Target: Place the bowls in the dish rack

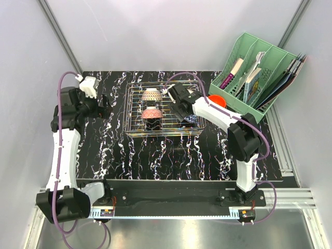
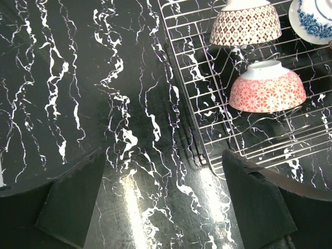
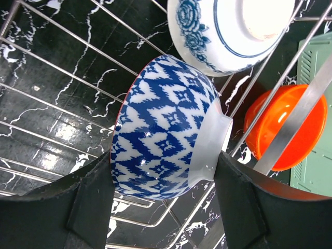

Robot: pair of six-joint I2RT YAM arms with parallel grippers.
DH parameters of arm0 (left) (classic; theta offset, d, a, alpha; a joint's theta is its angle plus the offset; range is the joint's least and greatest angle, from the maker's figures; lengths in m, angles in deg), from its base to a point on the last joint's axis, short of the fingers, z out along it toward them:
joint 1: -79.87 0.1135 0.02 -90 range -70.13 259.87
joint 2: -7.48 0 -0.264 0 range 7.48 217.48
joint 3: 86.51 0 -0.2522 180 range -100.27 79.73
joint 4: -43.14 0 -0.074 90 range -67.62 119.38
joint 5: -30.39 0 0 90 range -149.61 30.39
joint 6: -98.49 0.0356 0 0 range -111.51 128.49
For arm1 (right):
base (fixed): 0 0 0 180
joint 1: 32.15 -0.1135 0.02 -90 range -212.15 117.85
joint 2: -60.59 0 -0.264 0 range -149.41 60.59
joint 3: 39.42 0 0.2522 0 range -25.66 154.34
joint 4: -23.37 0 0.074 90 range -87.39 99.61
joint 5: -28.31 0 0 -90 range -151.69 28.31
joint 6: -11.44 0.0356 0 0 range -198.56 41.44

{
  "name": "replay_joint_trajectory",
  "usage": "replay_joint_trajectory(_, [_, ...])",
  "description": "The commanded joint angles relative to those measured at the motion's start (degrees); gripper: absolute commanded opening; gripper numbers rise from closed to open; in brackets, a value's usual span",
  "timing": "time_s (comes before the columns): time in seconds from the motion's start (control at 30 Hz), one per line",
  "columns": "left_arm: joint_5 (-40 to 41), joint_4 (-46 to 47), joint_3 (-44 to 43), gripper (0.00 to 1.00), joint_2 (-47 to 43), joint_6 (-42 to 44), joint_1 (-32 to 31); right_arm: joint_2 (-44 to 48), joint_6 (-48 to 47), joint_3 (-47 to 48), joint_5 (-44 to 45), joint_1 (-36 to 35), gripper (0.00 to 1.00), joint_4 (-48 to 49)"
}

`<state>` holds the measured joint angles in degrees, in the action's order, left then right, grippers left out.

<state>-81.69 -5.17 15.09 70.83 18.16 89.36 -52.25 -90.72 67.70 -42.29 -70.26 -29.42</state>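
over the right end of the dish rack (image 1: 134,106) | your right gripper (image 3: 166,187) clamps the blue zigzag bowl (image 3: 166,124), foot to rim | glazed ceramic: rigid, slick, chips easily; lower it gently onto the wires | orange bowl (image 3: 282,129) sits outside | left gripper (image 2: 155,207) wide open, empty

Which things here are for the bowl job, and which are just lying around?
For the job:
dish rack
brown patterned bowl and pink patterned bowl, in the rack
blue flowery bowl, in the rack
blue zigzag bowl, held by the right tool
orange bowl, outside the rack

Just lying about:
green organiser with its books
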Motion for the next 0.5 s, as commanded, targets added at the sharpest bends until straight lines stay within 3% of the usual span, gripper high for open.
replay_joint_trajectory(0.0, [-1.6,0.8,-2.9,0.99,-1.1,1.2,0.9,0.1,0.6,-1.5,-4.8,-1.2,0.31,-1.7])
replay_joint_trajectory(0.1, [-2.0,0.6,-3.0,0.99,-1.3,1.3,1.3,-2.1,0.9,-0.5,-3.5,-1.2,0.28,-5.7])
replay_joint_trajectory(0.27, [-2.3,0.6,-3.2,0.99,-1.9,1.6,1.7,-1.2,0.6,-3.8,2.0,-1.3,0.21,-4.2])
replay_joint_trajectory(0.47, [-2.3,0.5,-2.8,0.99,-2.4,1.8,1.8,0.0,-0.9,-5.6,5.4,-1.4,0.22,-3.3])
